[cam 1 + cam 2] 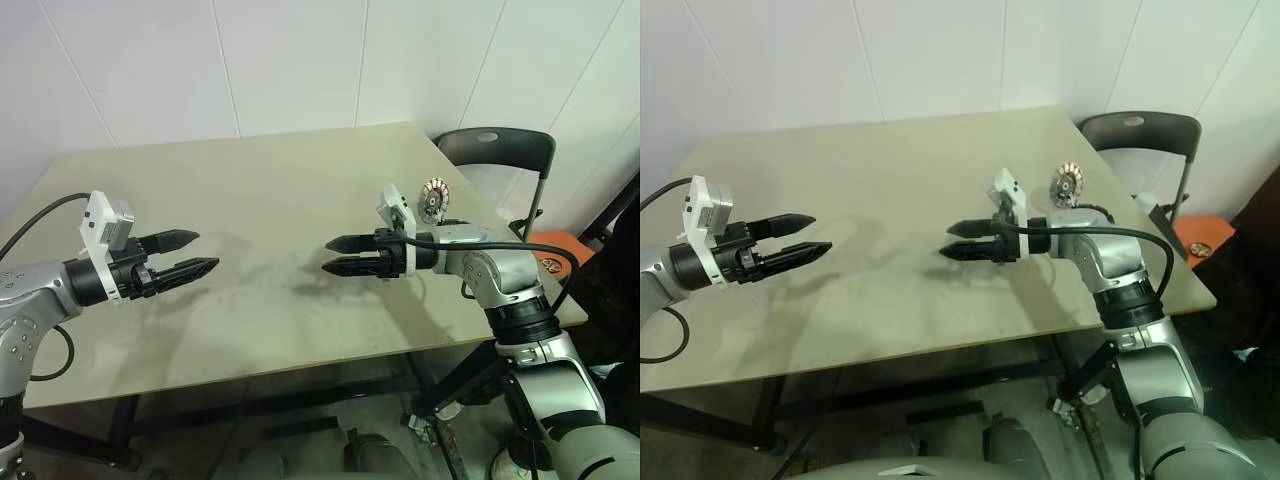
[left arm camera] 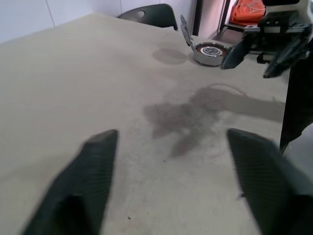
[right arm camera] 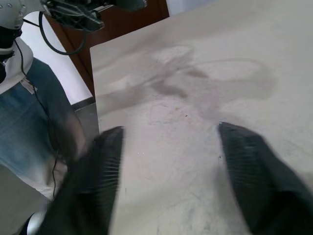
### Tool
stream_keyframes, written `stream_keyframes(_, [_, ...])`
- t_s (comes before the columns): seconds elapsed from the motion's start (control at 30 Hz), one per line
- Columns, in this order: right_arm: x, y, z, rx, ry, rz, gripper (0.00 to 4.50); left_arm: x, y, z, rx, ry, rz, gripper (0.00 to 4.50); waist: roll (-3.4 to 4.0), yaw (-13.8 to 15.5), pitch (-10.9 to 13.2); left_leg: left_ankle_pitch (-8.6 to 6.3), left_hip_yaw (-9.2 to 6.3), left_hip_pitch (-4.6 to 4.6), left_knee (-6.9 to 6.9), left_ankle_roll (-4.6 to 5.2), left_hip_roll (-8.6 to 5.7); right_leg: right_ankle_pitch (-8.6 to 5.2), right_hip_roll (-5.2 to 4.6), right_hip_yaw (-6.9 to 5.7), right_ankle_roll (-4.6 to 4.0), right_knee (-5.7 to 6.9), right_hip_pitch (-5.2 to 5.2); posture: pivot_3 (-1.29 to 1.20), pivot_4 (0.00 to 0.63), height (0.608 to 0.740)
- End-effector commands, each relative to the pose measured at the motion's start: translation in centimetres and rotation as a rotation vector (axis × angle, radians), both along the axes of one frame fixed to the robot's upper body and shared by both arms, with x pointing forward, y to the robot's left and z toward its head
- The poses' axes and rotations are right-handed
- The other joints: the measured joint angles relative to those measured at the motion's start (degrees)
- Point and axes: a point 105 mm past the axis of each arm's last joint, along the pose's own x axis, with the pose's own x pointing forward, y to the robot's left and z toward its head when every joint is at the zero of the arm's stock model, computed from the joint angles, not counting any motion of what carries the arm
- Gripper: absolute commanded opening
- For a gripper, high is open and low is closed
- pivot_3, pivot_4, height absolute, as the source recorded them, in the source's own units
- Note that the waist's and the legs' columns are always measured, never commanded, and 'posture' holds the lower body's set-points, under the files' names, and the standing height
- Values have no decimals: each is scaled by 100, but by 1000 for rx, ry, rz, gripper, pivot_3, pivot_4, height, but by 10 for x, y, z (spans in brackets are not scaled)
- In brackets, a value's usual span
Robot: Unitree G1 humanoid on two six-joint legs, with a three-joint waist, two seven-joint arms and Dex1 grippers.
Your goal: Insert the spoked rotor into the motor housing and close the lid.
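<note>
Left hand: my left hand (image 1: 190, 254) hovers over the near left of the tabletop (image 1: 270, 180), its two black fingers apart, nothing between them.
Right hand: my right hand (image 1: 338, 254) points across toward the left one, fingers apart and empty too.
Motor housing: the motor housing (image 2: 209, 51) sits on the tabletop at the far right, just behind my right wrist, near the edge by the chair (image 1: 497, 150).
Lid: the lid (image 2: 185, 31) stands tilted up at the housing's rim, so I judge the shell is not yet closed.
Spoked rotor: I see a dark ring inside the housing, but I cannot tell whether that is the rotor seated.
Step in hand: as I read it, not yet getting the lid down flat, only opening and closing my empty fingers in the air.
How to do it well: I would swing the right hand back to the housing, approach the lid from its raised edge, press slowly and evenly, and steady the shell so it does not slide off the near edge.
</note>
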Motion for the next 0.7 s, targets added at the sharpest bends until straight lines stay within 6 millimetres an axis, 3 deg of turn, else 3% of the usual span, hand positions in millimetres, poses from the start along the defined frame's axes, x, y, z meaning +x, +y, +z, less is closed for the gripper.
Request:
stream_keyframes(0.03, [5, 2, 16, 28, -56, -11, 4348, 0, -2, 10, 8, -39, -10, 4500, 0, -5, 0, 0, 1, 0, 0, 0, 0, 0, 0, 0, 0, 0, 0, 0, 0, 740])
stream_keyframes(0.2, [15, 1, 15, 13, -60, -69, 4462, 4, -2, 2, 75, -57, 7, 4500, 1, 1, 1, 0, 0, 2, 1, 0, 0, 0, 1, 0, 0, 1, 1, 0, 0, 740])
stream_keyframes(0.23, [12, 3, 19, 52, -54, -50, 4271, -2, -6, 4, 39, -46, -34, 4316, 1, 2, 1, 0, 0, 1, 0, 0, 0, 0, 1, 0, 0, 0, 0, 0, 0, 740])
stream_keyframes(0.33, [3, 4, 26, 91, -59, 11, 3520, -11, -11, 7, 18, -45, -76, 3564, 1, -1, 2, 0, 1, -6, -2, 0, 0, 0, -2, 1, 0, -2, -5, 0, 0, 740])
stream_keyframes(0.67, [4, 3, 19, 62, -57, -9, 60, -10, -10, 10, 31, -57, -63, 222, 1, -2, 2, -1, 1, -1, -1, 1, 0, 0, 0, 0, 0, -2, -1, 0, 0, 740])
stream_keyframes(0.7, [5, 4, 18, 57, -58, -12, 0, -10, -10, 10, 30, -57, -64, 24, 1, -1, 2, -1, 1, -2, -2, 1, 0, 0, 0, 0, 1, -2, -1, 0, 0, 740])
